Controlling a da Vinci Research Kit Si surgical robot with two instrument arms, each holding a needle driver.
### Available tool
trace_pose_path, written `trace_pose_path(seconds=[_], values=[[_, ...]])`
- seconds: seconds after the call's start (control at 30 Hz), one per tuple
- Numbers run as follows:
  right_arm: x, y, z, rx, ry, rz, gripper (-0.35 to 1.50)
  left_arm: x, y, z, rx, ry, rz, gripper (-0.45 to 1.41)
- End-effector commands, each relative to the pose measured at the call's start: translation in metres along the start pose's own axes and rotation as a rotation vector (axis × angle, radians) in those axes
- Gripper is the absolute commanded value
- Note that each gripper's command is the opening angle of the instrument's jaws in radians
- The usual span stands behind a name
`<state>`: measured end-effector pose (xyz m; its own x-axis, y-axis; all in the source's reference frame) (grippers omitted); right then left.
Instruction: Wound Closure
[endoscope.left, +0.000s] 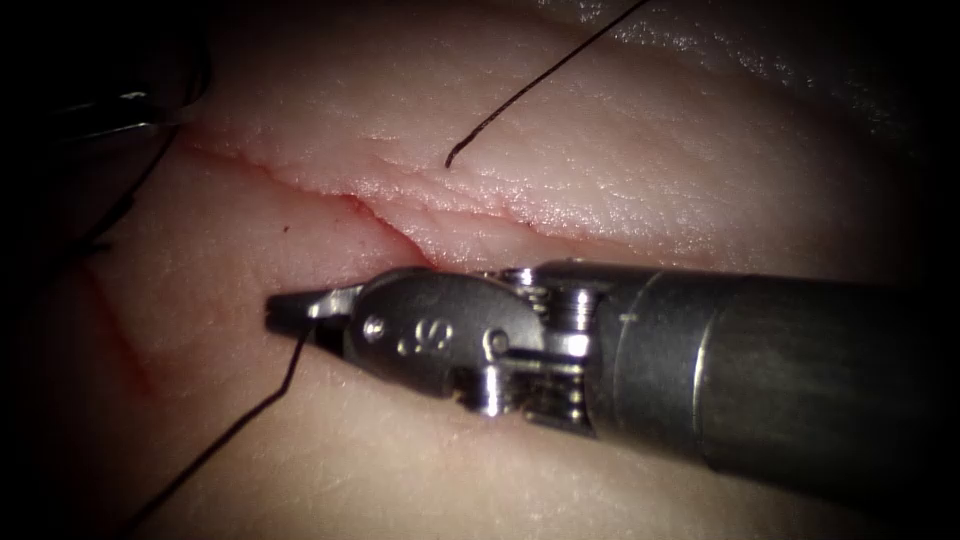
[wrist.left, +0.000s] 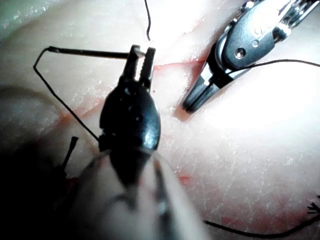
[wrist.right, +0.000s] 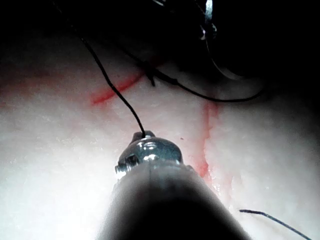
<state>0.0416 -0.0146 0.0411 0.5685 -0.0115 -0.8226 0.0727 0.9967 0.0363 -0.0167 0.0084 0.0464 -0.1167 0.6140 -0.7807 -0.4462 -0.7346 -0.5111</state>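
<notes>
The right pincer (endoscope.left: 290, 308) is gripping the thread (endoscope.left: 225, 435) at the cut's (endoscope.left: 330, 195) 6 o'clock side; the left pincer (wrist.left: 140, 59) is holding the needle above the tissue (endoscope.left: 620, 170).

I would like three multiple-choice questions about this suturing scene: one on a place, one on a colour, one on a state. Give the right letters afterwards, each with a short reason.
1. In the endoscope view, on which side of the cut does the loose thread end lie?
A. left
B. above
C. inside the cut

2. What colour is the thread?
A. white
B. blue
C. black

3. How are the fingers of the right tool?
A. shut on the thread
B. wide open, holding nothing
C. shut on a fold of flesh

Answers:
1 B: the end rests on the tissue above the cut, apart from it.
2 C: it shows black against the pale tissue.
3 A: the thread comes out from between the closed fingers and runs away down-left.
</notes>
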Motion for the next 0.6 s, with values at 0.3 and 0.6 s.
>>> trace_pose_path(seconds=[0.3,0.6], values=[[0.0029,-0.0019,-0.0022,0.016,0.027,-0.004,-0.35,-0.0005,0.0001,0.0004,-0.003,-0.001,-0.001,-0.45],[0.0084,-0.0053,-0.0023,0.104,0.077,-0.020,-0.35,-0.0005,0.0001,0.0004,-0.003,-0.001,-0.001,-0.45]])
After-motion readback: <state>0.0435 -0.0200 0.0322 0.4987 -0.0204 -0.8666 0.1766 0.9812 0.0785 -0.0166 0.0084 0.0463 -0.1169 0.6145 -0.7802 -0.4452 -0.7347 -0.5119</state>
